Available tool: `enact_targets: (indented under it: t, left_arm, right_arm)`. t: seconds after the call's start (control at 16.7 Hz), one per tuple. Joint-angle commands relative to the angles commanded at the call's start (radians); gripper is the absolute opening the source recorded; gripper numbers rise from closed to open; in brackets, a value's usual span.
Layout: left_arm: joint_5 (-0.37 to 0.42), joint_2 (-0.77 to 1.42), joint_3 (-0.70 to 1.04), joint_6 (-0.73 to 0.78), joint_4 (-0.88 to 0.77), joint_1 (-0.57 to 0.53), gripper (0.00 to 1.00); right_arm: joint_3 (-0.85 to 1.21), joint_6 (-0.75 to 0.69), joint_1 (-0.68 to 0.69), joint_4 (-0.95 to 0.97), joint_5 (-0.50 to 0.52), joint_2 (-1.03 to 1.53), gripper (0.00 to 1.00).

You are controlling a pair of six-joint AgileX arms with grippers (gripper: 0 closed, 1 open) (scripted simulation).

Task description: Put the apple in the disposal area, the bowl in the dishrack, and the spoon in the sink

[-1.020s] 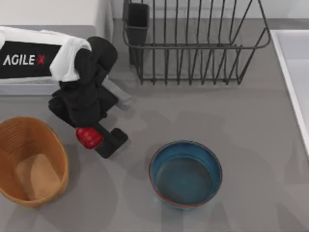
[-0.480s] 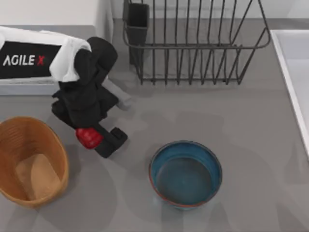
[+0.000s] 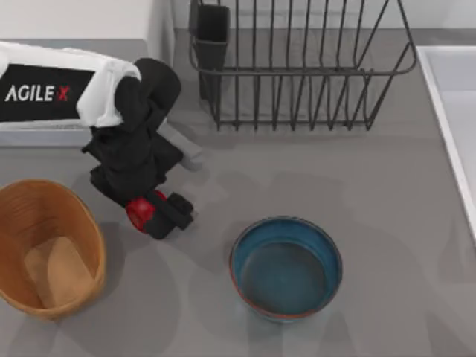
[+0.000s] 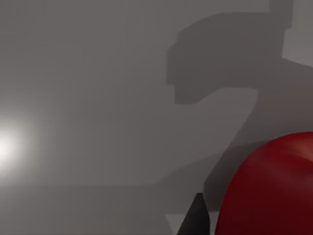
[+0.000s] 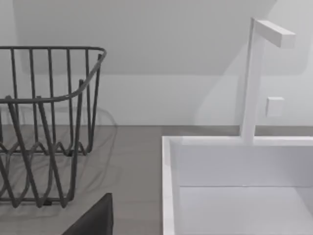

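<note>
My left gripper [image 3: 152,213] is shut on the apple [image 3: 138,214], a small glossy red fruit held just right of the disposal area [image 3: 82,223], the tan woven basket at the left front. In the left wrist view the apple [image 4: 274,191] looms close beside a dark finger [image 4: 195,220], with bare grey table behind it. The teal bowl [image 3: 285,268] stands upright at the front middle. At the back is the dark wire dishrack [image 3: 297,71], and the white sink [image 3: 446,97] lies along the right edge. The spoon is hidden. A dark part of my right gripper [image 5: 93,223] shows in the right wrist view.
A white appliance [image 3: 82,22] stands at the back left behind the left arm. A short pale grey strip [image 3: 184,146] pokes out beside that arm. The dishrack [image 5: 44,122] and the sink [image 5: 234,161] with its white faucet [image 5: 254,73] stand close to the right arm.
The left gripper has turned slightly, so its fingers look shorter from above. The apple stays between them and has shifted a little to the right. Bowl and basket have not moved.
</note>
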Motion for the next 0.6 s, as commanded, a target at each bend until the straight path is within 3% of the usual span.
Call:
enact_targets:
  t: [0.48, 0.6]
  left_arm:
    - [0.000, 0.000, 0.000, 0.000, 0.000, 0.000, 0.00]
    - [0.034, -0.019, 0.003, -0.015, -0.018, -0.007, 0.00]
  right_arm:
    - [0.000, 0.000, 0.000, 0.000, 0.000, 0.000, 1.00]
    - [0.000, 0.000, 0.000, 0.000, 0.000, 0.000, 1.00]
